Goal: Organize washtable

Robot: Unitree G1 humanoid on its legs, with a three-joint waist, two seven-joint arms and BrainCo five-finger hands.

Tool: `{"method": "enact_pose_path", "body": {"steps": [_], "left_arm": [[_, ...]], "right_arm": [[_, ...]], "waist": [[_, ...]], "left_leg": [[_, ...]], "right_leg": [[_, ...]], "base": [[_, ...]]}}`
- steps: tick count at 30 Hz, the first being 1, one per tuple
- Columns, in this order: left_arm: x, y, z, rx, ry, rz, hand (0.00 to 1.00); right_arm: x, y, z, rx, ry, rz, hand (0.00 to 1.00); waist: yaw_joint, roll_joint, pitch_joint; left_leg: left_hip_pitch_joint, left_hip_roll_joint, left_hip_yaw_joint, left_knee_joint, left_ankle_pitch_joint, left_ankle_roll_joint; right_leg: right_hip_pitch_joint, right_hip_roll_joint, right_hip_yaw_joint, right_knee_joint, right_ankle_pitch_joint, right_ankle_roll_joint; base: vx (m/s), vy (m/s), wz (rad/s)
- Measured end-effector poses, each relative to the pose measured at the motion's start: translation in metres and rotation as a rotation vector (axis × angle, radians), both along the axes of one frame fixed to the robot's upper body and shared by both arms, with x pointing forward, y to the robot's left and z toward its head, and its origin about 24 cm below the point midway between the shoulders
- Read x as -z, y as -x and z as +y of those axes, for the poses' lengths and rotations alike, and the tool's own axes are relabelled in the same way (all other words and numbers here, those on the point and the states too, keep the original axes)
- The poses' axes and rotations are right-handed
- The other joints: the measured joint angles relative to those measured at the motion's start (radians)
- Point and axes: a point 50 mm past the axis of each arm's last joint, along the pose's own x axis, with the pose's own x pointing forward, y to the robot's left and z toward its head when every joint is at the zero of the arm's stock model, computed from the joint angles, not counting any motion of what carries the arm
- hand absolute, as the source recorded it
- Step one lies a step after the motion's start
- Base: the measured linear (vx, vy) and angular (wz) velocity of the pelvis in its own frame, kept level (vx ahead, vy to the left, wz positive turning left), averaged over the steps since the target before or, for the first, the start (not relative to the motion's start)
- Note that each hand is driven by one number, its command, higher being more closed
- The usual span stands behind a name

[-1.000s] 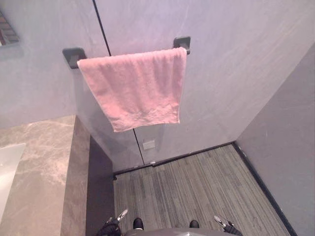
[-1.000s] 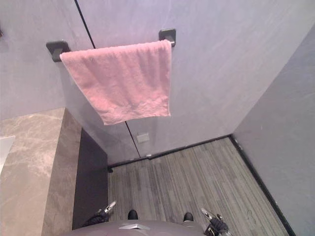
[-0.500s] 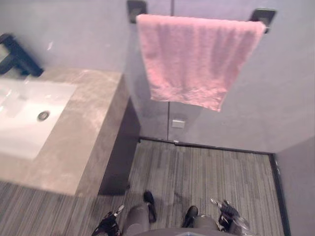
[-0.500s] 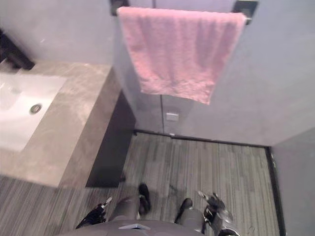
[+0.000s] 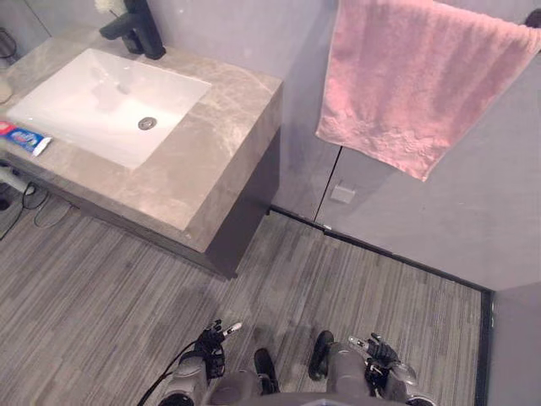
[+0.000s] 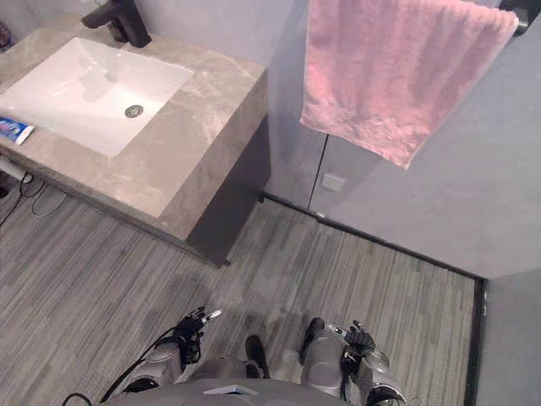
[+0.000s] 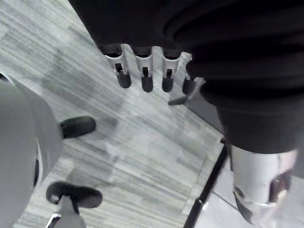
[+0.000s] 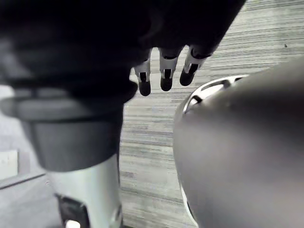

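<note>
Washtable (image 5: 211,152): upper left, with sink (image 5: 101,93), black faucet (image 5: 135,30) cut off at top, tube (image 5: 24,139) cut off at left edge. Pink towel (image 5: 414,85): hangs on wall, top cropped. Left hand (image 5: 213,337), right hand (image 5: 379,351): low over floor, fingers straight, apart, empty.

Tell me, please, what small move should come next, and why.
Probably step left toward the washtable: both the left hand and right hand hang open and empty over the floor, well short of the toothpaste tube lying beside its sink.
</note>
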Motion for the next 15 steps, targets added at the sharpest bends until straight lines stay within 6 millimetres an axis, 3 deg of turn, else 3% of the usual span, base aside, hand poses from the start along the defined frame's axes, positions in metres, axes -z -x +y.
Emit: {"method": "enact_pose_path", "body": {"steps": [2,5,7,8,9,11,13,14,15], "left_arm": [[0.004,0.016,0.008,-0.059,-0.007,0.035,0.00],[0.014,0.064,0.026,-0.170,-0.028,0.155,0.00],[0.019,0.096,0.031,-0.229,-0.036,0.245,0.00],[0.022,0.115,0.028,-0.263,-0.023,0.307,0.00],[0.023,0.121,0.026,-0.275,-0.017,0.329,0.00],[0.026,0.137,0.013,-0.299,0.023,0.375,0.00],[0.027,0.140,0.010,-0.289,0.026,0.384,0.00],[0.027,0.130,0.007,-0.261,0.033,0.365,0.00],[0.027,0.122,0.003,-0.261,0.046,0.340,0.00]], "right_arm": [[0.002,0.003,0.006,-0.020,-0.010,0.004,0.00],[0.001,0.000,0.014,-0.066,-0.023,-0.005,0.00],[0.001,-0.003,0.021,-0.124,-0.018,-0.005,0.00],[-0.002,-0.011,0.024,-0.183,-0.002,-0.020,0.00],[-0.003,-0.014,0.026,-0.203,0.001,-0.027,0.00],[-0.007,-0.024,0.026,-0.281,0.037,-0.043,0.00],[-0.010,-0.030,0.031,-0.344,0.058,-0.062,0.00],[-0.013,-0.034,0.032,-0.361,0.064,-0.084,0.00],[-0.013,-0.035,0.032,-0.363,0.066,-0.086,0.00]], "waist": [[0.010,-0.004,-0.003],[0.055,-0.020,-0.026],[0.079,-0.039,-0.056],[0.096,-0.043,-0.068],[0.097,-0.033,-0.076],[0.125,0.016,-0.089],[0.127,0.048,-0.081],[0.119,0.082,-0.059],[0.116,0.098,-0.040]], "left_leg": [[-0.006,0.000,-0.066,-0.007,0.036,-0.007],[-0.047,-0.005,-0.145,-0.022,0.100,-0.036],[-0.102,-0.011,-0.182,-0.027,0.140,-0.055],[-0.152,-0.010,-0.202,-0.020,0.179,-0.070],[-0.178,0.000,-0.218,-0.021,0.196,-0.079],[-0.249,0.056,-0.282,-0.046,0.266,-0.107],[-0.295,0.096,-0.352,-0.078,0.312,-0.127],[-0.314,0.124,-0.378,-0.096,0.290,-0.122],[-0.313,0.143,-0.364,-0.117,0.228,-0.129]], "right_leg": [[0.071,0.010,0.047,0.084,-0.056,0.012],[0.186,0.035,0.178,0.178,-0.101,0.064],[0.249,0.062,0.264,0.136,-0.090,0.079],[0.275,0.088,0.297,0.053,-0.159,0.079],[0.277,0.107,0.295,0.021,-0.185,0.058],[0.295,0.191,0.274,-0.108,-0.253,0.007],[0.315,0.271,0.232,-0.195,-0.289,-0.031],[0.333,0.323,0.205,-0.246,-0.288,-0.044],[0.339,0.342,0.172,-0.270,-0.267,-0.080]], "base": [[0.18,-0.018,1.20],[0.16,-0.042,0.74],[0.02,-0.073,0.62],[-0.13,-0.103,0.63],[-0.27,-0.104,0.64],[-0.31,-0.109,0.57],[-0.39,-0.132,0.83],[-0.50,-0.097,1.30],[-0.45,-0.079,1.33]]}}
